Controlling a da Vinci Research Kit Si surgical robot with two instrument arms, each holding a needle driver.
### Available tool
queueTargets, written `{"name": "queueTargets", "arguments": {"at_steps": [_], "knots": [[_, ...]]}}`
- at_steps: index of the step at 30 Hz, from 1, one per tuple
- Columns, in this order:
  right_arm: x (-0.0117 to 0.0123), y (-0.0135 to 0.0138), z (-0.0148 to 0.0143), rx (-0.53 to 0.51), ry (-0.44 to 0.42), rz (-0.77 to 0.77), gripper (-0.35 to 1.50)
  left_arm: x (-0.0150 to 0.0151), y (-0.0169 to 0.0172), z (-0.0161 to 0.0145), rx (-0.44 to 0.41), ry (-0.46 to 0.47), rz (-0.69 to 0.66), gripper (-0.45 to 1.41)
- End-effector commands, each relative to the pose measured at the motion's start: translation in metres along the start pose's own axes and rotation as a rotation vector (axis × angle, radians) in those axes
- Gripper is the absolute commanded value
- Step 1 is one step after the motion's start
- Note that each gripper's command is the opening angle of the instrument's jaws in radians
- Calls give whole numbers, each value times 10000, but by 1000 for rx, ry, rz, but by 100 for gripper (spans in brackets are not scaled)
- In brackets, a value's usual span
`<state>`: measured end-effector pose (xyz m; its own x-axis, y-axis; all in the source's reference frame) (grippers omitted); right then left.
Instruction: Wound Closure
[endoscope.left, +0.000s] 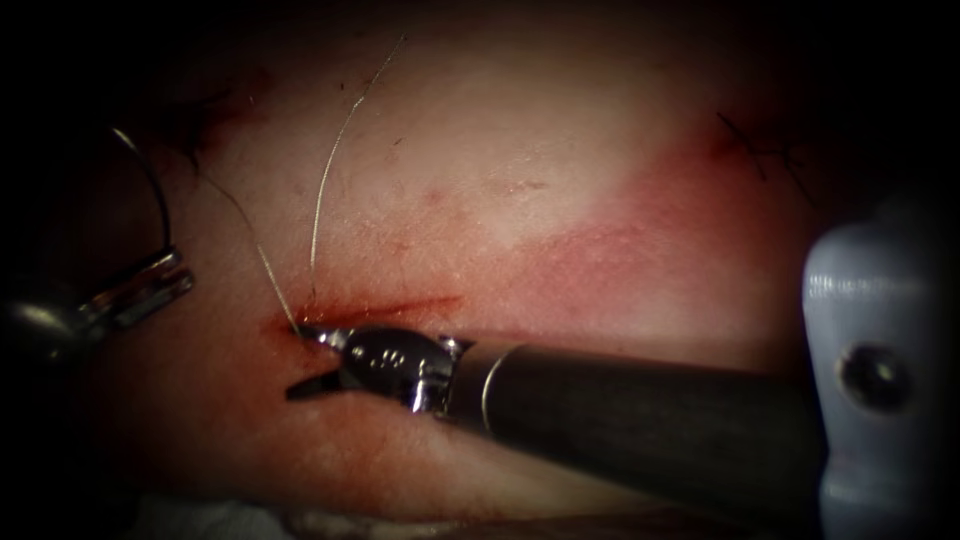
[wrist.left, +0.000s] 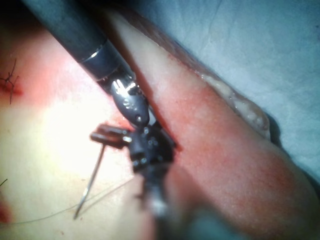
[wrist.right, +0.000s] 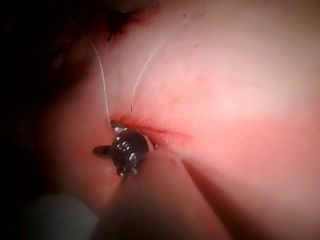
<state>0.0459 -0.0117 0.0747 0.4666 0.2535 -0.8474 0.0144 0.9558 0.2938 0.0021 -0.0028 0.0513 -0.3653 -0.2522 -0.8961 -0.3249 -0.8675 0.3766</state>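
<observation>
- Two jaws of my right tool (endoscope.left: 305, 360) stand spread wide at the left end of the cut (endoscope.left: 385, 310) in the tissue (endoscope.left: 520, 200), holding nothing; the upper tip touches the thread (endoscope.left: 272, 275) where it enters.
- My left tool (endoscope.left: 150, 285), left of the cut, is clamped on the needle (endoscope.left: 150, 185) near one end; the curve arcs up, clear of the tissue.
- My left wrist view shows that grip on the needle (wrist.left: 92, 182) from close by.
- Farther back, the endoscope shows thread rising over pale tissue and dark cut ends of thread (endoscope.left: 760, 150) at the upper right.
</observation>
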Motion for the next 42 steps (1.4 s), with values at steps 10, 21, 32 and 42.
{"name": "queueTargets", "arguments": {"at_steps": [10,21,32,42], "knots": [[4,-6,-25,21,-33,9,-35,-3,7,4,-2,0,-2,-45],[61,-140,-70,104,-69,107,-35,-1,38,-3,-12,-16,21,-45],[137,-226,-74,207,-42,128,-35,-3,104,-20,-48,-12,21,-45],[92,-97,-131,30,-6,73,145,-31,55,-21,-52,-43,-3,-45]]}}
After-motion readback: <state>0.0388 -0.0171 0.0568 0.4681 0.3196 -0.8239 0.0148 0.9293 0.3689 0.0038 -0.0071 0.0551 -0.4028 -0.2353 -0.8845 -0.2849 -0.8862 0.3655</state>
